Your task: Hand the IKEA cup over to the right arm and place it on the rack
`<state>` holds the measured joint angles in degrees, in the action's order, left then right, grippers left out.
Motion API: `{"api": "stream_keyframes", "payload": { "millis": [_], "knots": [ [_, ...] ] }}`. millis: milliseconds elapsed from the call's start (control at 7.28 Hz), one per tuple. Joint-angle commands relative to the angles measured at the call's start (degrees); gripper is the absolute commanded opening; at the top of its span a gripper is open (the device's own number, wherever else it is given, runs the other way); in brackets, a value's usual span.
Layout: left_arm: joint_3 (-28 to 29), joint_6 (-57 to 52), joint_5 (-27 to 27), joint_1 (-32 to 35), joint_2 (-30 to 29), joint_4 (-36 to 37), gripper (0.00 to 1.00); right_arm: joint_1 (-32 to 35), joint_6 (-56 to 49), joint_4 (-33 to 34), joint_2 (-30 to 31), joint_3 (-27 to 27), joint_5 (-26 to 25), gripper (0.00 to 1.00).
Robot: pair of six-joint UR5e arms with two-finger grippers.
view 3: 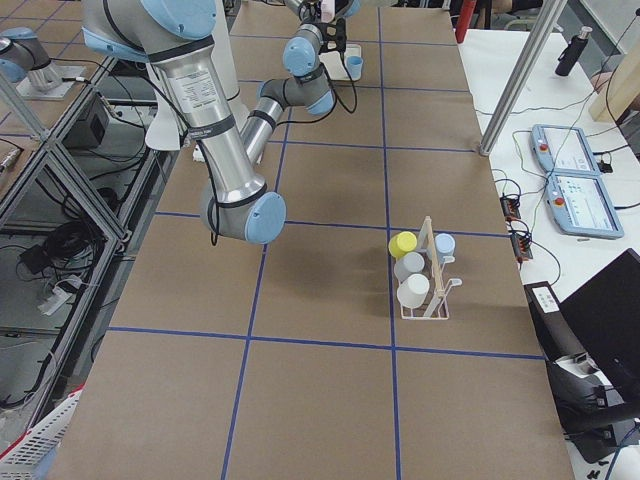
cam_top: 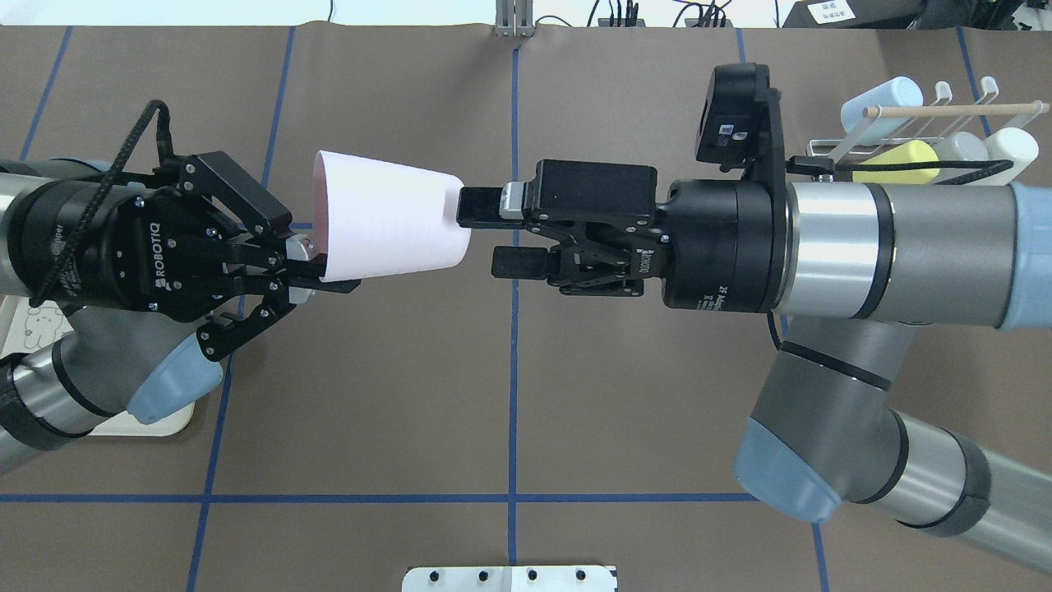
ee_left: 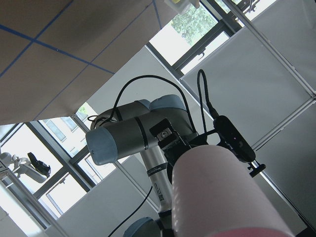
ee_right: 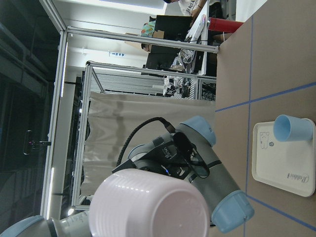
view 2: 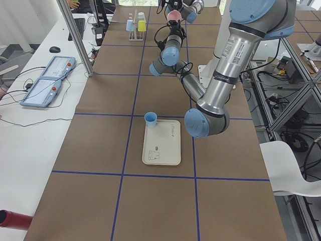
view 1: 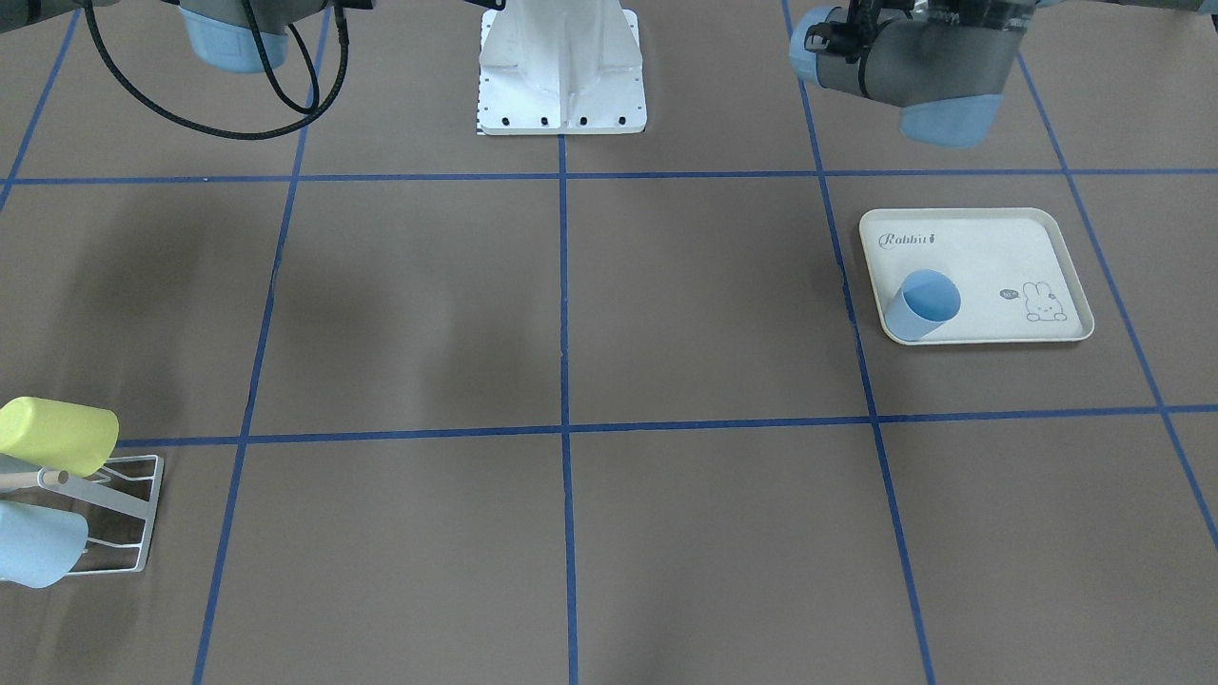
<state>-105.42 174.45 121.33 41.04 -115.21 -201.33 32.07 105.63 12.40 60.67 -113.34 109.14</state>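
- Handover stage, judged; the IKEA cup has not reached the rack yet.
- Front-facing view: neither gripper nor the IKEA cup shows. The rack (view 1: 150, 518) sits at the corner of the table (view 1: 666, 314) on the robot's right, at the edge far from its base, with a yellow cup (view 1: 59, 435) and a pale blue one on it. The cream tray (view 1: 990, 257) lies on the robot's left side, a blue cup (view 1: 923, 304) upright in its corner.
- Overhead view: the IKEA cup (cam_top: 386, 222), pale pink, is held off the table on its side over the middle, mouth toward the left arm. The left gripper (cam_top: 316, 263) is clamped on the rim, one finger inside and one outside. The right gripper (cam_top: 479, 235) is spread at the cup's base. Its upper finger overlaps the base edge; its lower finger stops short, apart from the cup.
- Exterior left and right views: the cup is a small pink spot high between the arms. The right view shows four cups on the rack.
- Left wrist view: the cup wall fills the lower frame, the right arm beyond it.
- Right wrist view: the cup's flat base faces the lens, dead ahead.
- Next, judged: the right arm advances until both fingers flank the base, then closes squarely. The left lets go of the rim only after that. Risk: the tapered wall may slip under a shallow grip.
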Motion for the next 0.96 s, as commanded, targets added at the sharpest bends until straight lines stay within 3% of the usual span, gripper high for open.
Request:
{"api": "stream_keyframes", "payload": {
  "millis": [0,550,824],
  "knots": [
    [-0.1,0.5,-3.1,-1.7,0.0,-2.6,0.00,-1.7,1.3,-4.5,-0.3,0.6,-0.2,0.97],
    [0.1,0.4,-8.2,-4.8,0.0,-5.9,0.00,-5.4,3.0,-8.6,-1.9,0.7,-8.4,0.98],
    [0.4,0.4,-8.4,-5.3,0.1,-7.1,0.00,-5.4,3.0,-9.0,-2.4,1.6,-8.7,0.98]
  ]
}}
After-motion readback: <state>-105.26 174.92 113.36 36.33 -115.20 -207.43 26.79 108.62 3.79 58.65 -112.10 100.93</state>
